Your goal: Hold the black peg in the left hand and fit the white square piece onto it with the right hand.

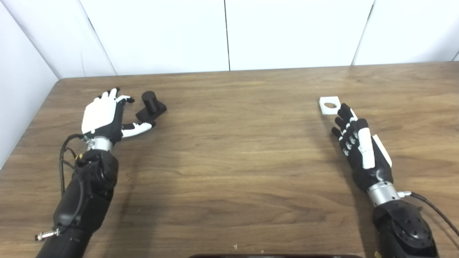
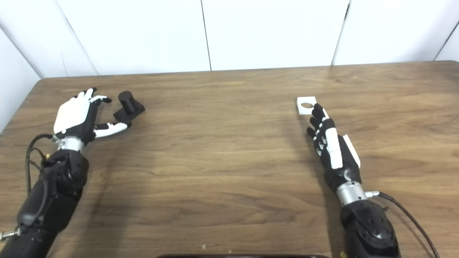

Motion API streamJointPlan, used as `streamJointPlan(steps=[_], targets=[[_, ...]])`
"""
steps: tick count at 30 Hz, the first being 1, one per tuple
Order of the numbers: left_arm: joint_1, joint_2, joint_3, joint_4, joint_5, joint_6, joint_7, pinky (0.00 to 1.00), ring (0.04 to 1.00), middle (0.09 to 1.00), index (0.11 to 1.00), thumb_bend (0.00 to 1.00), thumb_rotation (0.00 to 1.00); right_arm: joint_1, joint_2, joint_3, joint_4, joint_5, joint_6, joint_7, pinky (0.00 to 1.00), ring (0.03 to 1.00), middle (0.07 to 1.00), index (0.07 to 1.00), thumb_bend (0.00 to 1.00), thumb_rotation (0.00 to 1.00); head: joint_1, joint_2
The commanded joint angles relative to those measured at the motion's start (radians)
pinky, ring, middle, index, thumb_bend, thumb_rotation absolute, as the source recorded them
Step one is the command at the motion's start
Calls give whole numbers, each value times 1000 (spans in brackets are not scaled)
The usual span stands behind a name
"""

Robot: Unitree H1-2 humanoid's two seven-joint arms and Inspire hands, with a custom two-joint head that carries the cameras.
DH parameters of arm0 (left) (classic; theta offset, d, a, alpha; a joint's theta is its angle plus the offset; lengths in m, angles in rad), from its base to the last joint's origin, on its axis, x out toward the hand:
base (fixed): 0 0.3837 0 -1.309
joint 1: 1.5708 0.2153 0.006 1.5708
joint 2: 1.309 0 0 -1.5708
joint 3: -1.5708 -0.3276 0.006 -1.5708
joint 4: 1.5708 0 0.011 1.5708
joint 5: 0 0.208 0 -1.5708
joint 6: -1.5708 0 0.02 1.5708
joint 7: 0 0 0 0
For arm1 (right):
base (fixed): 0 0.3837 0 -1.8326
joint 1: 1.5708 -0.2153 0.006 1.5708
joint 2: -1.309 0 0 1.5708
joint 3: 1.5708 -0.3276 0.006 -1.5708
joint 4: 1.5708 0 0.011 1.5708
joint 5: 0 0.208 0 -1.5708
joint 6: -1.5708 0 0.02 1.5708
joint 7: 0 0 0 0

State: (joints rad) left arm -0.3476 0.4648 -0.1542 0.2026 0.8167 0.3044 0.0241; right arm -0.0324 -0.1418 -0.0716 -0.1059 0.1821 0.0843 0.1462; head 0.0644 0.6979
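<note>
The black peg, a short cylinder on a square black base, stands on the wooden table at the far left. My left hand is open just left of it, fingers spread, thumb reaching under the base's near edge; it holds nothing. The white square piece, with a round hole, lies flat at the right. My right hand is open just in front and to the right of it, fingertips near its near corner, holding nothing. Both also show in the right eye view: the peg and the piece.
White wall panels close off the table's far edge and left side. A dark curved edge shows at the bottom centre. Cables hang from both wrists.
</note>
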Motion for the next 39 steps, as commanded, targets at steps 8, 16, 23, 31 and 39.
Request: streamJointPlan(steps=[8, 16, 23, 31, 39], targets=[[-92, 29, -20, 52, 16, 2, 19, 1000, 1000, 988, 787, 769, 577, 5, -7, -7, -30, 7, -26, 3, 947, 1000, 1000, 978, 627, 1000, 3, 5], [-105, 21, -20, 73, 1, 8, 18, 1000, 1000, 984, 729, 738, 554, 4, -9, -10, -29, 13, -23, 5, 942, 1000, 1000, 971, 614, 1000, 4, 6], [-106, 16, -17, 78, -5, 8, 27, 1000, 1000, 966, 680, 726, 545, 1, -15, -9, -33, 14, -21, 7, 946, 1000, 1000, 978, 609, 1000, 6, 10], [-101, 6, -15, 78, -11, 13, 21, 1000, 1000, 942, 638, 714, 491, 0, -21, -11, -41, 11, -11, 4, 934, 1000, 1000, 972, 596, 1000, 5, 12], [-92, -14, -7, 96, -31, -13, 69, 1000, 1000, 920, 584, 697, 304, -1, -30, -6, -46, 2, -17, 8, 951, 1000, 999, 973, 591, 1000, 6, 14]])
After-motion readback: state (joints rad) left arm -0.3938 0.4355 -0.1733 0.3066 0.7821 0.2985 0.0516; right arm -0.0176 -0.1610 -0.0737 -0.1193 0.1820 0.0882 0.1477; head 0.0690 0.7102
